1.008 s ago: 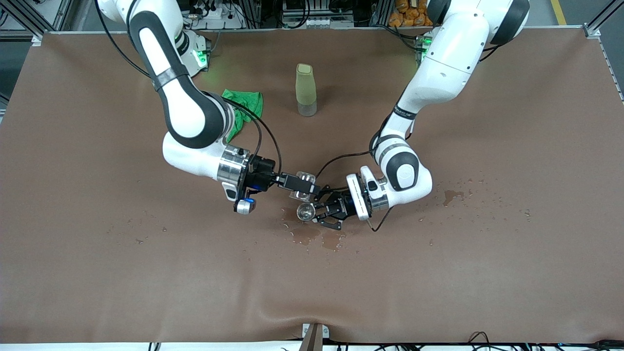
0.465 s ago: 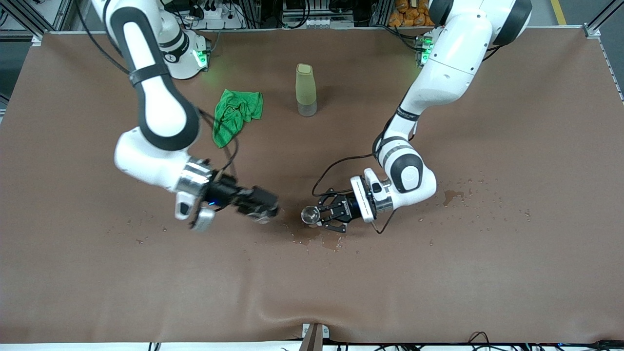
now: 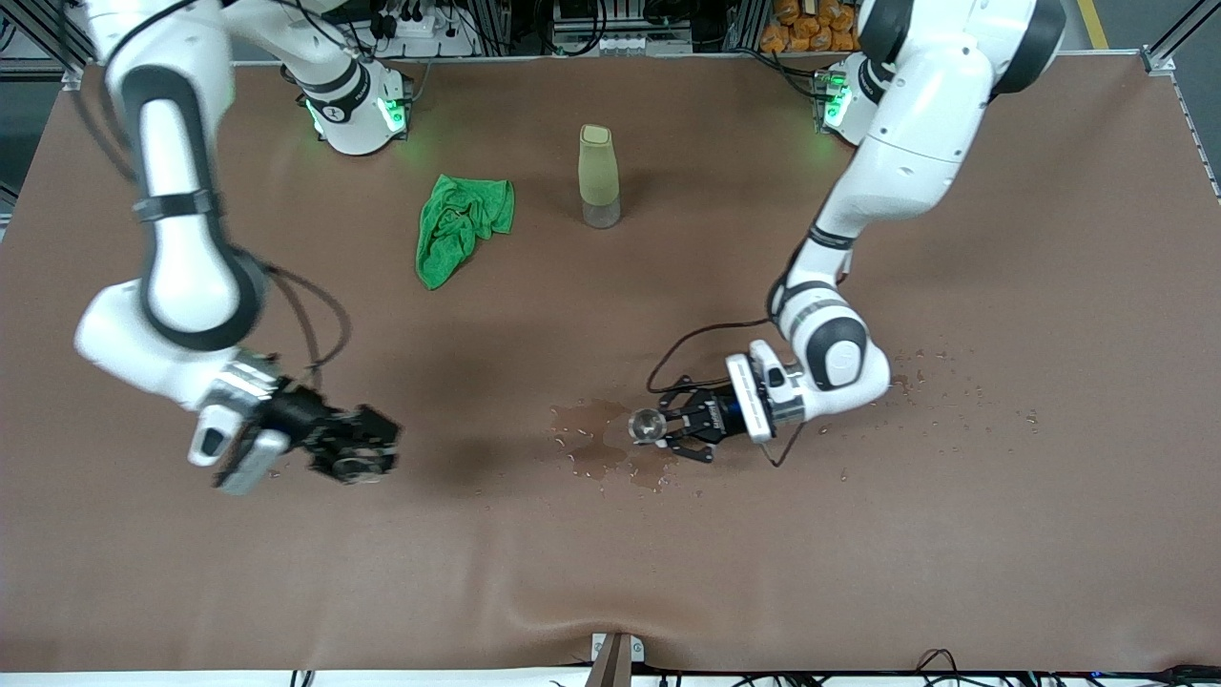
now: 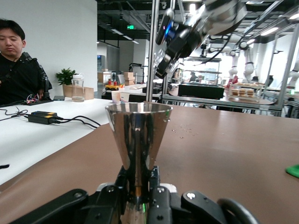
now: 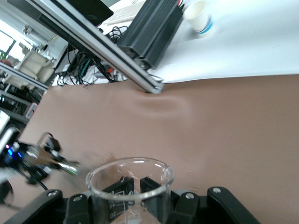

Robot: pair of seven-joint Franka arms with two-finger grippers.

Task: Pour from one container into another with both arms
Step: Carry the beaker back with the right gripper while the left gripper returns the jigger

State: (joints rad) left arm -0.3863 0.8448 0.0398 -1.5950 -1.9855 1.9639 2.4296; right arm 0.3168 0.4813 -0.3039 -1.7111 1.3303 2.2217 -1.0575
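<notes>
We find right gripper [image 3: 358, 458] clenched on glass cup [image 5: 129, 186], cup still tilted between fingers, over bare counter [image 3: 610, 572] toward right arm's end. Left gripper [image 3: 661, 428] grasps steel jigger [image 4: 138, 140] at waist, beside wet patch [image 3: 601, 448]. We judge pour done; next: set both vessels down level.
</notes>
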